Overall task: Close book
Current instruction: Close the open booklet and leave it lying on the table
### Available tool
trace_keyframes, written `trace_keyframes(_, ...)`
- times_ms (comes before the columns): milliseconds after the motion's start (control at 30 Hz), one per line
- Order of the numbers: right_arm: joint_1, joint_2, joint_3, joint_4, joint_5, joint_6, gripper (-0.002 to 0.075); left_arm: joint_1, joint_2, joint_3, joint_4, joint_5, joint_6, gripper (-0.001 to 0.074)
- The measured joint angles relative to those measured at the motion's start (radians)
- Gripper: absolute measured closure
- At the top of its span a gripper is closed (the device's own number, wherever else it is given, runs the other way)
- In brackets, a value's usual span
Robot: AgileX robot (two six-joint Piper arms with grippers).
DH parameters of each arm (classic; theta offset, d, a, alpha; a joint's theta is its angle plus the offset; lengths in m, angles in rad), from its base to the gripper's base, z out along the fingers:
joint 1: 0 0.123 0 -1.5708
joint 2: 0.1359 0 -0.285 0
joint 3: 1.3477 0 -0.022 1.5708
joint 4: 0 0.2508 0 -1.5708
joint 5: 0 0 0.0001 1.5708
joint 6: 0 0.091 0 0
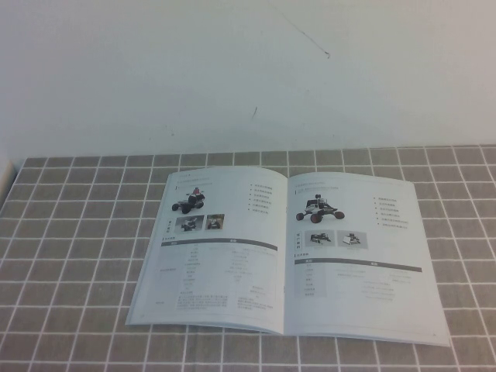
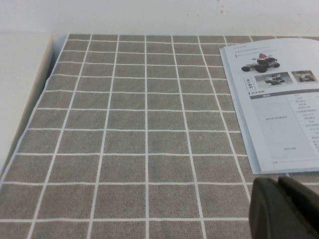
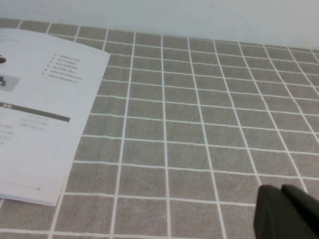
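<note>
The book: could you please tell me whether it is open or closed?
Open: the book lies flat, both pages spread face up. The left gripper is off its left edge, the right gripper off its right edge.

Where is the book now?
The book lies open on the checked tablecloth, slightly right of centre in the high view, between the left gripper and the right gripper.

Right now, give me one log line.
book: open flat; left gripper: shut, left of book, apart; right gripper: shut, right of book, apart; closing: not begun
</note>
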Motion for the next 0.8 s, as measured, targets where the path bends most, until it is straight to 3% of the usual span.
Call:
trace_keyframes(467, 0.000, 0.000, 0.007, 0.007, -0.069, 0.000, 0.0729, 0.000, 0.000, 0.000, 0.001, -0.013, 0.004, 0.0738)
trace_keyframes(667, 0.000, 0.000, 0.007, 0.011, -0.249, 0.000, 0.0729, 0.000, 0.000, 0.006, -0.058, -0.133, 0.006, 0.0738)
trace_keyframes(800, 0.000, 0.000, 0.007, 0.011, -0.400, 0.000, 0.0729, 0.000, 0.000, 0.006, -0.157, -0.330, 0.002, 0.0738)
